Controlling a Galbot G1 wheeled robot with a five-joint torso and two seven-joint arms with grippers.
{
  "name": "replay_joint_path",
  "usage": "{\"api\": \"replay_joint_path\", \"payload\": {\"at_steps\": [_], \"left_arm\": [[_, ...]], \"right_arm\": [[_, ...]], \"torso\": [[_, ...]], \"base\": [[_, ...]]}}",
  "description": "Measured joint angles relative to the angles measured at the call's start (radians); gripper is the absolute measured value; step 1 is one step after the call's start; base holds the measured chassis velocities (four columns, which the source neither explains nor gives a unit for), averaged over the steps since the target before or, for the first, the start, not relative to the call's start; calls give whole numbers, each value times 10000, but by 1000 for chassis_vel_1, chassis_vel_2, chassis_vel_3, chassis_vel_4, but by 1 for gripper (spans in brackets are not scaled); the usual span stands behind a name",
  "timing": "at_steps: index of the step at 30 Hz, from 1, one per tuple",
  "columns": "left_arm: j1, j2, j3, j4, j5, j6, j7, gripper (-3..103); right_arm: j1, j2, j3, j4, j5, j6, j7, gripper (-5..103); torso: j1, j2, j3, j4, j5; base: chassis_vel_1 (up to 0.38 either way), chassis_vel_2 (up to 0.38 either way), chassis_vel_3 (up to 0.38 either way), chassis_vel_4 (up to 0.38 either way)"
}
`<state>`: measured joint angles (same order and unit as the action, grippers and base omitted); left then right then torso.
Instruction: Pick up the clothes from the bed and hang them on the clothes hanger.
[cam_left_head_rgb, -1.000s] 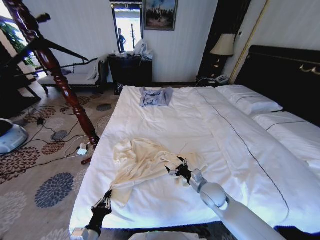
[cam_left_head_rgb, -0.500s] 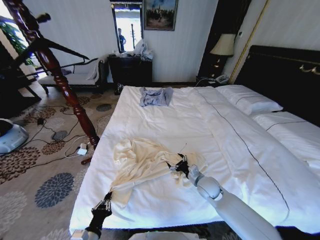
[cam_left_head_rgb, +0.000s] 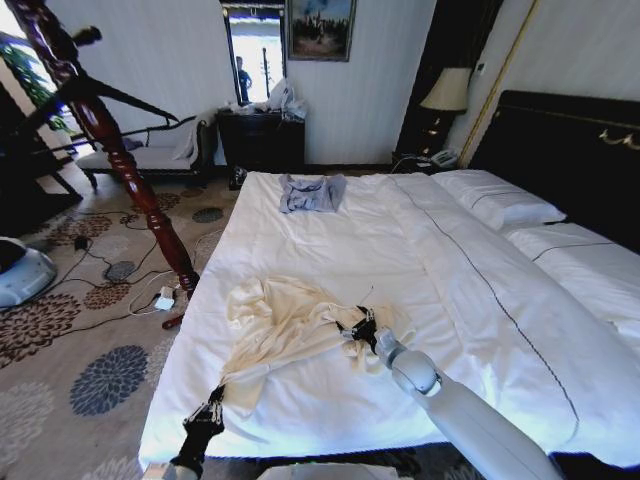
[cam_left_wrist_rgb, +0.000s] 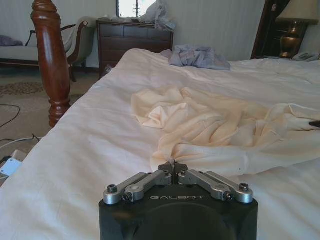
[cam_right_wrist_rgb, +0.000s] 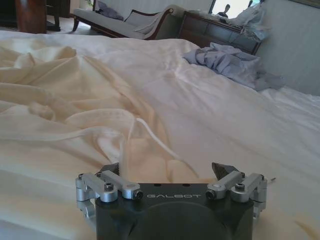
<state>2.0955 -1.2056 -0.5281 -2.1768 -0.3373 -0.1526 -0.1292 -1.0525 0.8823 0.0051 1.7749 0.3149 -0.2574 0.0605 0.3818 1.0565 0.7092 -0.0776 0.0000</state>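
The clothes (cam_left_head_rgb: 285, 325) lay crumpled on the near left part of the bed (cam_left_head_rgb: 400, 260), a cream heap with one sleeve trailing toward the near edge. The right gripper (cam_left_head_rgb: 358, 328) reached in from the near right and sat right at the garment's right side, low over the fabric; in the right wrist view its fingers (cam_right_wrist_rgb: 220, 170) stood spread wide, with cream folds and a thin drawstring between them, nothing pinched. The left gripper (cam_left_head_rgb: 205, 415) hung at the near left edge of the bed, at the trailing sleeve end; in the left wrist view its fingertips (cam_left_wrist_rgb: 173, 167) were pressed together on the cream fabric, pointing at the cream heap. Far up the sheet, a grey-blue garment (cam_left_head_rgb: 311, 192) lay well apart from the clothes. A reddish wooden post (cam_left_head_rgb: 120, 160) stood on the carpet, left of the bed.
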Motion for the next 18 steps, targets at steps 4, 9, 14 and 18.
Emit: {"api": "replay_joint_path", "payload": {"at_steps": [4, 9, 14, 18], "left_arm": [[33, 6, -7, -3, -52, -25, 7, 1], [44, 11, -10, -3, -73, -45, 14, 1], [34, 11, 12, 10, -88, -54, 14, 1], [27, 11, 64, 23, -83, -56, 15, 1]], "right_arm": [[-10, -105, 74, 84, 68, -19, 20, 97], [-136, -301, 215, 233, 42, -23, 12, 97], [-186, -422, 347, 220, -32, -16, 0, 97], [-29, -420, 234, 186, -121, -44, 29, 97]], "torso": [[0, 0, 0, -1, 0], [0, 1, 0, -1, 0], [0, 1, 0, -2, 0], [0, 2, -1, -1, 0]], "base": [[0, 0, 0, 0], [0, 0, 0, 0], [0, 0, 0, 0], [0, 0, 0, 0]]}}
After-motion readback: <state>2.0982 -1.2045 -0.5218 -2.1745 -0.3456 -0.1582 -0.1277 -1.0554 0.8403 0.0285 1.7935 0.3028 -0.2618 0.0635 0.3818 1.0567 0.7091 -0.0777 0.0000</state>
